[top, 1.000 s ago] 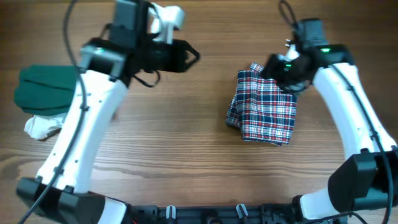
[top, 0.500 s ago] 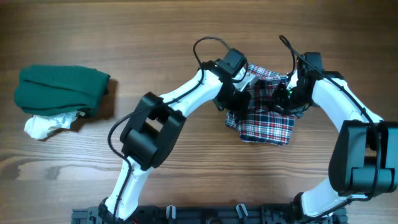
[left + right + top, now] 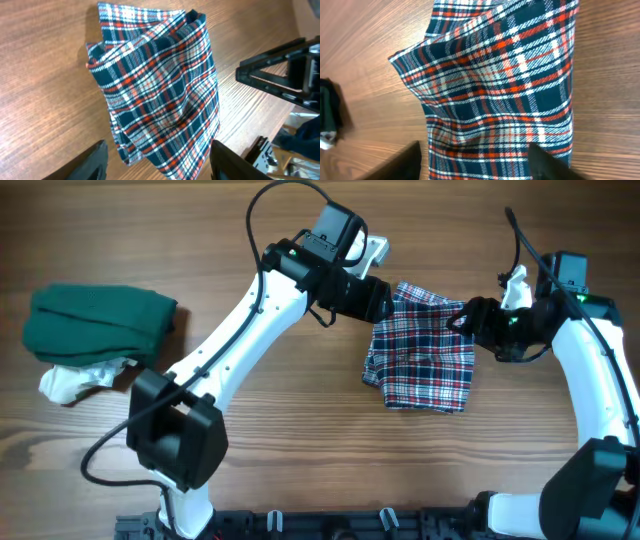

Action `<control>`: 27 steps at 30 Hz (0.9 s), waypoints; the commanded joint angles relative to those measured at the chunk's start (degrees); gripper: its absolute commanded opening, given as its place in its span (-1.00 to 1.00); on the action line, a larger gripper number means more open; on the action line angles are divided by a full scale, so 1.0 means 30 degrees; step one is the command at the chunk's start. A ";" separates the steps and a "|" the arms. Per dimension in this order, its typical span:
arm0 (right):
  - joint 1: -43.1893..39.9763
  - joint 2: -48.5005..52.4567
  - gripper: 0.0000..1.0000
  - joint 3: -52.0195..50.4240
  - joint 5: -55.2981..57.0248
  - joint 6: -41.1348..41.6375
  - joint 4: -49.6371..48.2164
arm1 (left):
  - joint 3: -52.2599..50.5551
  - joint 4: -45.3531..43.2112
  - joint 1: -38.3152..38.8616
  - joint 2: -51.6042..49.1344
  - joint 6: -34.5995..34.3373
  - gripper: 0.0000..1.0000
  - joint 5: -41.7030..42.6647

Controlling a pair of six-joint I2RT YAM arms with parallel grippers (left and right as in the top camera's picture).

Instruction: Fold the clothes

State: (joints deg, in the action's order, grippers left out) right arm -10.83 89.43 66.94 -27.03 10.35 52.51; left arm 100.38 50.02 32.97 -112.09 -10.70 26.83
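The left gripper (image 3: 384, 300) and right gripper (image 3: 467, 319) are hovering, fingers wide and empty, at opposite sides of the bunched plaid garment (image 3: 425, 362); probably positioning to pinch its corners.

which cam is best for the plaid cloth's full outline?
Left wrist: the plaid cloth is close up, with its folds and nearly all edges visible. Right wrist crops it at top and bottom. Overhead shows it small, upper corners partly covered.

Plaid cloth (image 3: 425, 355), folded, flat on table (image 3: 300, 430)
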 commanded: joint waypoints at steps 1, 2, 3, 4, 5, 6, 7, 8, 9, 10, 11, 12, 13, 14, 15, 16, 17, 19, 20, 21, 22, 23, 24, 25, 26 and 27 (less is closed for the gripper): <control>0.0240 0.0015 -0.43 0.0087 -0.0066 -0.0328 -0.0044 | -0.1086 -0.0423 -0.0699 -0.1443 -0.2062 0.43 0.1246; 0.0408 0.0182 -0.55 -0.0044 0.0663 0.0197 -0.0109 | -0.1348 -0.0838 -0.0925 -0.1770 -0.2186 0.48 0.2310; 0.0714 0.0590 -0.59 -0.0219 0.2178 0.1224 -0.0248 | -0.1654 -0.1370 -0.1195 -0.2106 -0.2186 0.72 0.3446; 0.1035 0.1173 -0.68 -0.0546 0.3461 0.2084 -0.0554 | -0.2004 -0.2033 -0.1617 -0.2543 -0.2186 0.77 0.4889; 0.1180 0.1610 -0.70 -0.0809 0.3563 0.2193 -0.0845 | -0.2033 -0.2106 -0.1872 -0.2849 -0.2193 0.81 0.5362; 0.1290 0.2025 -0.71 -0.1056 0.3563 0.2280 -0.1122 | -0.2033 -0.2106 -0.2076 -0.3075 -0.2222 0.86 0.5428; 0.1370 0.2441 -0.72 -0.1253 0.3577 0.2470 -0.1348 | -0.2033 -0.2106 -0.2222 -0.3257 -0.2244 0.92 0.5428; 0.1399 0.3075 -0.74 -0.1399 0.3563 0.2696 -0.1596 | -0.2033 -0.2113 -0.2346 -0.3439 -0.2237 0.98 0.5428; 0.1413 0.3854 -0.77 -0.1450 0.3570 0.3038 -0.1829 | -0.2040 -0.2098 -0.2455 -0.3577 -0.2237 1.00 0.5486; 0.1413 0.4714 -0.79 -0.1450 0.3548 0.3133 -0.2055 | -0.2040 -0.2113 -0.2477 -0.3767 -0.2237 1.00 0.5479; 0.1413 0.5297 -0.82 -0.1450 0.3563 0.3279 -0.2229 | -0.2040 -0.2120 -0.2470 -0.3963 -0.2229 0.99 0.5479; 0.1413 0.5617 -0.85 -0.1450 0.3563 0.3490 -0.2310 | -0.2040 -0.2120 -0.2441 -0.4109 -0.2229 1.00 0.5479; 0.1413 0.6091 -0.88 -0.1450 0.3453 0.3956 -0.2441 | -0.2055 -0.2120 -0.2397 -0.4371 -0.2237 1.00 0.5486; 0.1413 0.6382 -0.89 -0.1450 0.3126 0.4109 -0.2565 | -0.2084 -0.2120 -0.2346 -0.4583 -0.2237 1.00 0.5501; 0.1413 0.6608 -0.89 -0.1450 0.2900 0.4109 -0.2776 | -0.2142 -0.2237 -0.2266 -0.4947 -0.2237 0.99 0.5559; 0.1413 0.6623 -0.89 -0.1450 0.2761 0.4116 -0.2871 | -0.2142 -0.2317 -0.2178 -0.5297 -0.2229 1.00 0.5727; 0.1413 0.6615 -0.89 -0.1443 0.2761 0.4116 -0.2922 | -0.2142 -0.2565 -0.2062 -0.5741 -0.2229 0.99 0.6193; 0.1413 0.6572 -0.89 -0.1443 0.2769 0.4065 -0.2849 | -0.2142 -0.3133 -0.1800 -0.6666 -0.2244 1.00 0.7155; 0.1413 0.6572 -0.89 -0.1443 0.2776 0.4044 -0.2798 | -0.2142 -0.3330 -0.1610 -0.7082 -0.2251 0.99 0.7490; 0.1413 0.6579 -0.89 -0.1443 0.2769 0.4044 -0.2783 | -0.2142 -0.3432 -0.1377 -0.7417 -0.2331 0.99 0.7796; 0.1413 0.6579 -0.89 -0.1443 0.2769 0.4051 -0.2776 | -0.2142 -0.3585 -0.1122 -0.7694 -0.2623 1.00 0.7919; 0.1413 0.6579 -0.89 -0.1443 0.2769 0.4044 -0.2776 | -0.2142 -0.3767 -0.0845 -0.7876 -0.2674 1.00 0.8043; 0.1413 0.6579 -0.89 -0.1443 0.2776 0.4044 -0.2776 | -0.2142 -0.3978 -0.0568 -0.7941 -0.2667 1.00 0.8276; 0.1413 0.6579 -0.89 -0.1443 0.2776 0.4036 -0.2761 | -0.2142 -0.4437 -0.0131 -0.7970 -0.2667 0.99 0.8626; 0.1413 0.6579 -0.89 -0.1443 0.2776 0.4036 -0.2710 | -0.2142 -0.4889 0.0262 -0.7970 -0.2725 1.00 0.8779; 0.1413 0.6579 -0.89 -0.1443 0.2776 0.4044 -0.2703 | -0.2142 -0.5370 0.0648 -0.7970 -0.3198 0.99 0.8772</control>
State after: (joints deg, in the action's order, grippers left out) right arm -6.96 105.82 63.31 -19.07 21.65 44.88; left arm 94.78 35.64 31.46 -132.88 -18.20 53.52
